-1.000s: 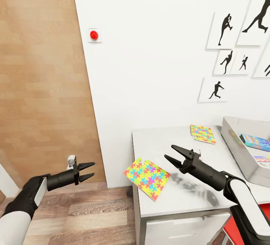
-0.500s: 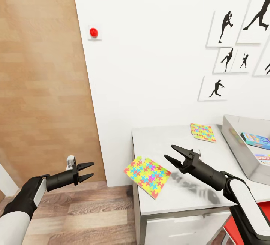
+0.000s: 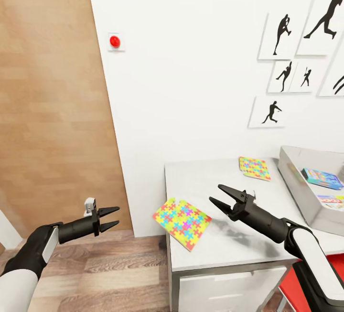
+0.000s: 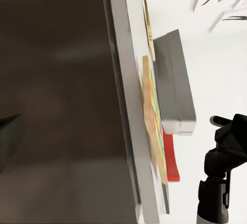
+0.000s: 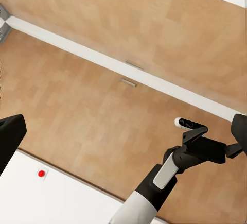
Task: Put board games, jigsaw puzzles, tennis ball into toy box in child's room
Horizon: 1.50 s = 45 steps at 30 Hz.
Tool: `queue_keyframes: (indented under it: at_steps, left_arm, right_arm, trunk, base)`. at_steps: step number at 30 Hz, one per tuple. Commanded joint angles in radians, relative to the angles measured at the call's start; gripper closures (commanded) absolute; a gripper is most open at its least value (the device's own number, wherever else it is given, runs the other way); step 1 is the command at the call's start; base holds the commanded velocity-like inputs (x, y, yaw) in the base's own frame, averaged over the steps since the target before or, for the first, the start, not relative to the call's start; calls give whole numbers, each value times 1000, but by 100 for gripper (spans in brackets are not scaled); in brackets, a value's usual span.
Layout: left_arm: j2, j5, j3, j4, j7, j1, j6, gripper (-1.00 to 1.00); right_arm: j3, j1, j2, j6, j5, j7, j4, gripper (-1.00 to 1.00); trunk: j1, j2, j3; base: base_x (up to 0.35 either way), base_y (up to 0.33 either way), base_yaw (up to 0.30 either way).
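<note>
The nearer multicolour square jigsaw puzzle mat [image 3: 182, 217] lies flat on the pale grey table top [image 3: 217, 247], turned like a diamond, with one corner jutting past the table's left edge towards the wooden floor [image 3: 110, 274]. A second jigsaw mat [image 3: 254, 168] lies flat farther back near the white wall [image 3: 191, 63], its edges roughly square with the table. To its right stands the plain grey toy box [image 3: 296, 180] with sloping walls, and inside it you have a blue cartoon-printed board game box [image 3: 322, 178] and a white one [image 3: 332, 200] lying flat. Your right gripper [image 3: 221, 197] hovers just right of the near puzzle, its fingers spread and empty, pointing left. Your left gripper [image 3: 113, 217] hangs over the floor before the brown wooden door [image 3: 52, 111], its fingers parted, pointing right towards the table.
</note>
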Motion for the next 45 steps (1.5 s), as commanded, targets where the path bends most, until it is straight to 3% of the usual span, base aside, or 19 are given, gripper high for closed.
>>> queue_keyframes:
  at_steps: [1,9,13,16,20,22,25,27,29,32,34,36,39,45]
  left_arm:
    - [0,1,1,0,-2,-1,8,-100]
    - [-1,2,0,0,-5,-1,9,-100]
    - [-7,0,-3,0,-4,-1,8,-100]
    - [-9,-1,-5,0,-3,-1,7,-100]
    - [-10,-2,-6,0,-3,-1,8,-100]
    - [-10,-2,-7,0,-3,-1,8,-100]
    - [-9,-1,-7,0,-3,-1,9,-100]
    - [-9,-1,-7,0,-4,-1,9,-100]
    - [-9,0,-7,0,-4,-1,9,-100]
    - [-9,-1,-7,0,-4,-1,9,-100]
    - [-9,-2,-7,0,-3,-1,9,-100]
    - [-9,-1,-7,0,-3,-1,9,-100]
    - [-9,-1,-7,0,-3,-1,9,-100]
    - [-9,-1,-7,0,-4,-1,9,-100]
  right_arm:
    - [-1,-1,0,3,10,10,1,-100]
    - [2,-1,1,3,10,8,1,-100]
    - [35,-7,-3,0,10,-1,1,-100]
    - [48,-73,-10,-5,9,-38,1,-100]
    - [64,-230,-12,-7,-12,-145,4,-100]
    - [67,-305,-13,-7,-47,-224,9,-100]
    - [70,-416,-11,-8,-162,-397,19,-100]
    - [71,-477,-6,-10,-292,-567,23,-100]
    - [71,-495,-3,-11,-360,-657,23,-100]
    - [71,-520,4,-12,-556,-905,21,-100]
    - [71,-525,5,-12,-651,-1021,18,-100]
    - [72,-526,6,-12,-692,-1075,17,-100]
    - [86,-527,6,-12,-722,-1117,18,-100]
    - [157,-526,6,-12,-732,-1135,24,-100]
  trunk:
    - [0,0,-1]
    - [0,0,-1]
    - [0,0,-1]
    - [0,0,-1]
    - [0,0,-1]
    - [0,0,-1]
    - [0,0,-1]
    - [0,0,-1]
    - [0,0,-1]
    - [0,0,-1]
    - [0,0,-1]
    - [0,0,-1]
    - [0,0,-1]
    - [0,0,-1]
  base:
    - [-23,-89,0]
    - [-30,-83,0]
    - [-12,-31,0]
    - [-3,-8,0]
    - [-1,-2,0]
    - [0,0,0]
    - [0,0,0]
    - [0,-13,0]
    - [0,-90,0]
    - [0,-202,0]
    - [0,-186,0]
    - [0,-99,0]
    - [0,-47,0]
    - [0,-170,0]
